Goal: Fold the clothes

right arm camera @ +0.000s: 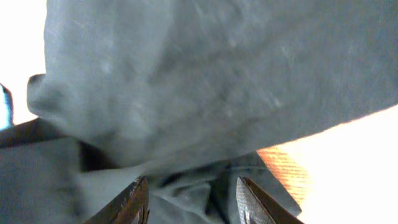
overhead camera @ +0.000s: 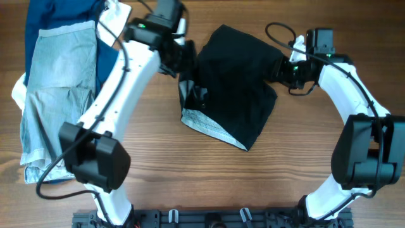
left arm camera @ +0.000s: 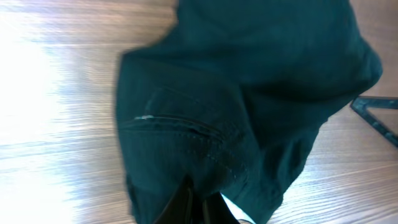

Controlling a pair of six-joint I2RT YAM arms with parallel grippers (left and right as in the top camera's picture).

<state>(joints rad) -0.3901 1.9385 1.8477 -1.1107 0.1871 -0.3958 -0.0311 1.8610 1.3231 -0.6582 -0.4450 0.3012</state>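
The black shorts lie crumpled at the middle back of the table, with a pale inner lining showing at the front edge. My left gripper is at their left edge. In the left wrist view its fingers are pressed together on a fold of the shorts, near a stitched pocket seam. My right gripper is at the shorts' right edge. In the right wrist view its fingers are spread apart, with bunched fabric lying between and above them.
Pale blue denim shorts lie on a dark blue garment at the far left, over something white. A black cable loops near the right arm. Bare wood table lies in front.
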